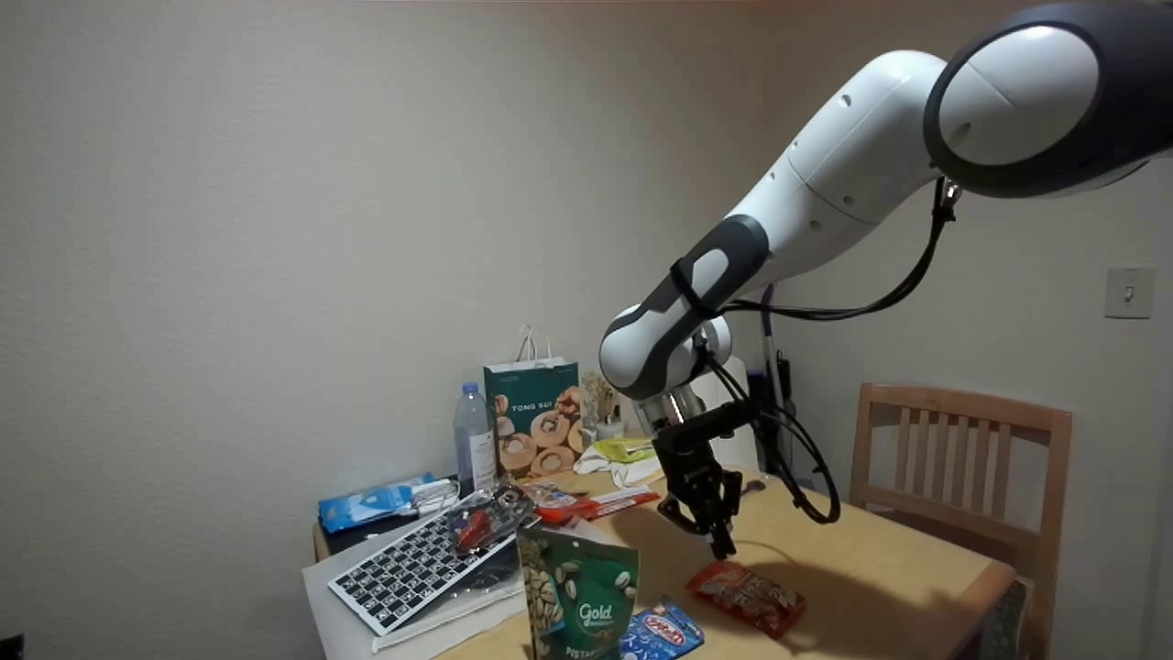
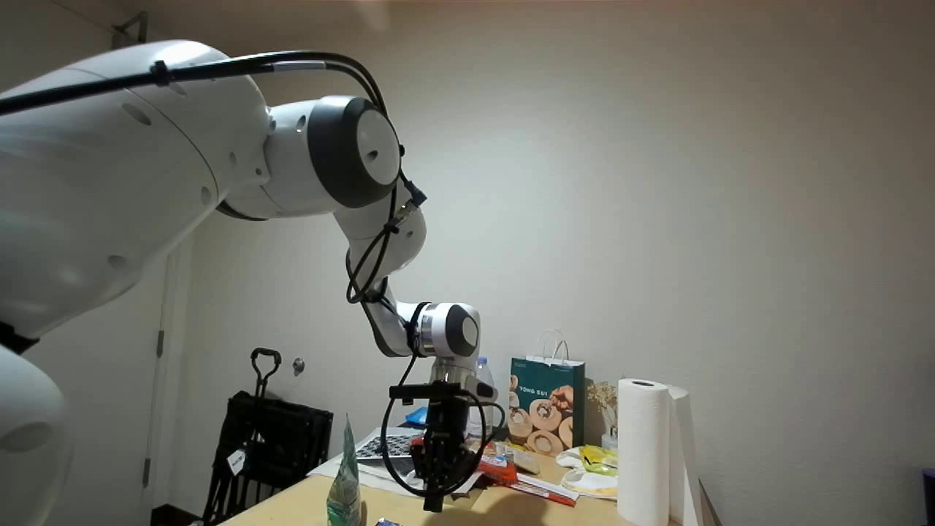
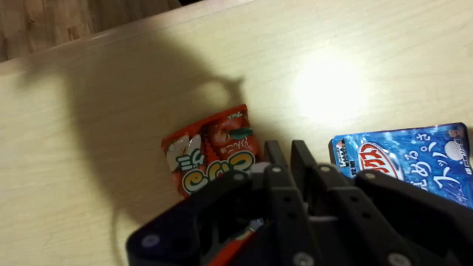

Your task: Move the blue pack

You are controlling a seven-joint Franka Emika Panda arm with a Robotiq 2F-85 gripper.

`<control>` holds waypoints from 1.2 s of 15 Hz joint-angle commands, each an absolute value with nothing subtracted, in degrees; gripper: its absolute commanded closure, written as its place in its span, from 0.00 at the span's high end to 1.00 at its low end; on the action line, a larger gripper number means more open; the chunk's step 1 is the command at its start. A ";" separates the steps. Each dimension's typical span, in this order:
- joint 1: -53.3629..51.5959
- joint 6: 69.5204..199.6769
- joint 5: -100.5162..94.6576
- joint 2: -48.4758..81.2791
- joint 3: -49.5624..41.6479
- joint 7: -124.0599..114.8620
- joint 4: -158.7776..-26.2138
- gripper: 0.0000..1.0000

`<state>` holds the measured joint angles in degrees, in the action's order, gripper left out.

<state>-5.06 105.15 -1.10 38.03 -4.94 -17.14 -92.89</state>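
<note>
Lining up on the blue pack [image 1: 662,631] seemed to be the step in hand, since the grab clearly hadn't happened: it lay flat on the table [image 1: 880,561], at the near side in an exterior view, just right of the standing green pouch [image 1: 591,596], which hid its left end, with the red packet [image 1: 747,598] off to its right and a bit farther back. The gripper [image 3: 285,143] hung above the table close to that red packet, not over the blue one, jaws nearly together with just a slim gap between the tips and nothing in it. Height was hard to tell, tbh. My read: next it needed to slide left and nearer, spread those jaws wide, drop straight down and pinch the thin pack by an edge, without bumping the pouch. Where to after that, the task didn't say.
</note>
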 commanded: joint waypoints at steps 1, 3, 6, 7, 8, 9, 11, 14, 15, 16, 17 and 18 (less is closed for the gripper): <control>-4.08 104.97 -0.35 39.58 -3.29 -15.81 -90.97 0.40; -3.76 105.26 0.65 41.59 -2.21 -14.87 -88.95 0.50; -3.37 106.24 1.60 45.96 -0.85 -12.42 -84.81 0.69; -3.41 106.40 1.62 47.23 -0.59 -11.74 -83.55 0.75; -3.55 106.63 1.25 48.98 -0.38 -10.89 -81.77 0.83; -3.62 106.64 1.05 50.30 -0.20 -10.07 -80.42 0.88; -3.61 106.03 0.58 53.36 0.09 -8.08 -77.26 0.98; -3.00 104.29 0.83 57.40 0.67 -4.41 -72.32 1.00; -2.82 103.83 0.93 58.47 0.79 -3.45 -70.93 0.92; -2.72 103.40 0.99 59.38 0.85 -2.80 -69.65 0.83; -2.51 102.82 1.09 60.31 0.97 -2.10 -68.29 0.73; -2.26 102.09 1.29 61.16 1.18 -1.58 -66.89 0.67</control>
<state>-4.02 105.19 0.44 58.40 -0.17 -4.72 -71.86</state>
